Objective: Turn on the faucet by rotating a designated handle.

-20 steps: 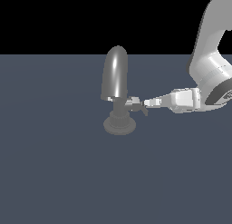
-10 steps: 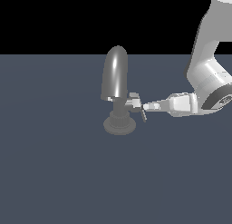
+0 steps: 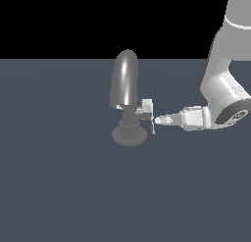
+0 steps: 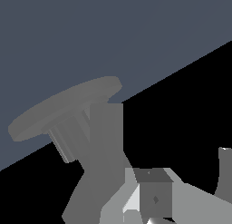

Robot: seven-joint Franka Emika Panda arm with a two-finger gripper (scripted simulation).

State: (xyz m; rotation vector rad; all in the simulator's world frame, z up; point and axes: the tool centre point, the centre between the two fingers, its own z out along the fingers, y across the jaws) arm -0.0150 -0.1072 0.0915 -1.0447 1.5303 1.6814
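Note:
The glossy grey faucet (image 3: 125,82) stands upright on its round ribbed base (image 3: 129,134). The handle (image 3: 145,110) is a small silver stub on the side of the neck toward the exterior view's right, with a thin lever (image 3: 152,124) hanging down from it. My gripper (image 3: 159,121) reaches in from the exterior view's right. Its fingers look pressed together and its tip touches the lever. It holds nothing. The wrist view shows the base (image 4: 63,107), the neck (image 4: 106,141) and the handle stub (image 4: 154,198) close up.
The white arm (image 3: 220,84) rises on the exterior view's right. The faucet stands on a flat dark blue-grey floor (image 3: 59,187) with nothing else on it.
My gripper has moved down and toward the exterior view's left, up against the handle. The lever has swung downward with it.

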